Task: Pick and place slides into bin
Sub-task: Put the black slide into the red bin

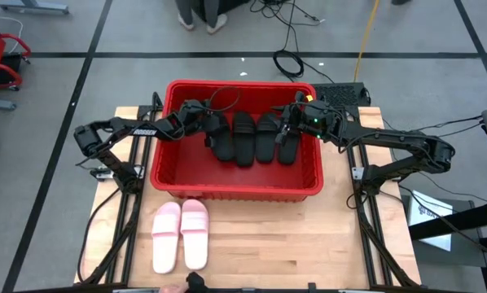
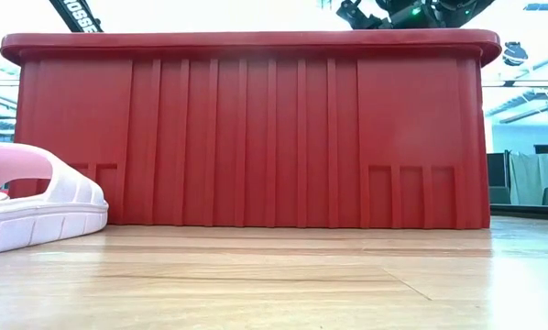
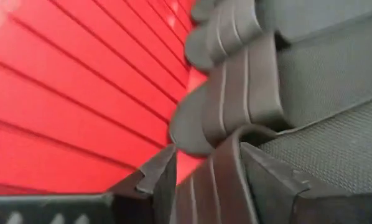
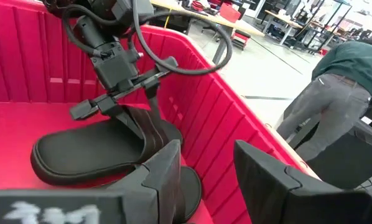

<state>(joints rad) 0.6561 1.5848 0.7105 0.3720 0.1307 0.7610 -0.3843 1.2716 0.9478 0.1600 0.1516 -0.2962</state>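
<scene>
I am watching four black slides [image 1: 247,138] lying in the red bin [image 1: 175,182], while two pink slides [image 1: 181,234] are sitting on the worktop [image 1: 309,244] beside it. My left gripper [image 1: 212,130] is straddling the outermost black slide, jaws spread; contact looks loose, I think. My right gripper [image 1: 282,140] is hovering inside, jaws spread. White lettering on the left arm [image 1: 144,129] is unreadable.

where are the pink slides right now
The two pink slides lie side by side on the wooden table, outside the red bin, by its near-left corner in the high view.
</scene>
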